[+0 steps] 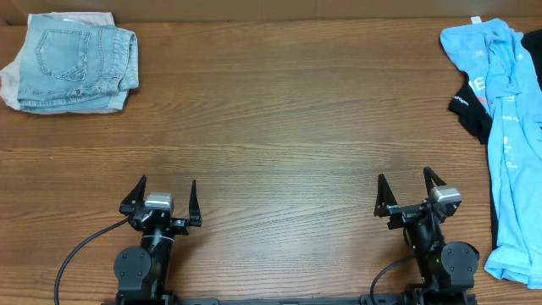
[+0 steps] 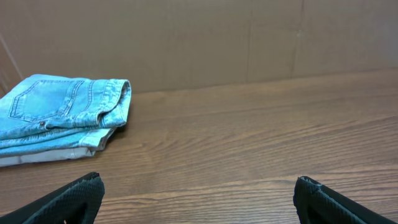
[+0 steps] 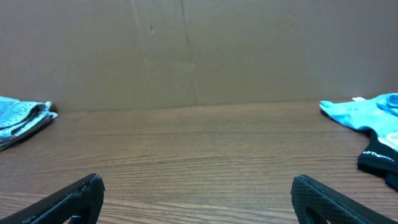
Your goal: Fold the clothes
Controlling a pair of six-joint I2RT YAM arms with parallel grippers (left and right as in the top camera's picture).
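Folded pale-blue denim shorts [image 1: 74,61] lie at the far left corner on top of a beige garment [image 1: 10,83]; the left wrist view shows the shorts [image 2: 59,109] far ahead on the left. A sky-blue printed T-shirt [image 1: 511,144] sprawls unfolded down the right edge, over a black garment [image 1: 471,108]. My left gripper [image 1: 163,196] stands open at the near left, nothing between its fingers. My right gripper [image 1: 406,188] stands open at the near right, left of the T-shirt and apart from it. Only the left is far from the clothes.
A brown cardboard wall [image 2: 249,37] closes off the far side of the wooden table [image 1: 279,127]. A black cable [image 1: 80,254] trails from the left gripper to the near edge.
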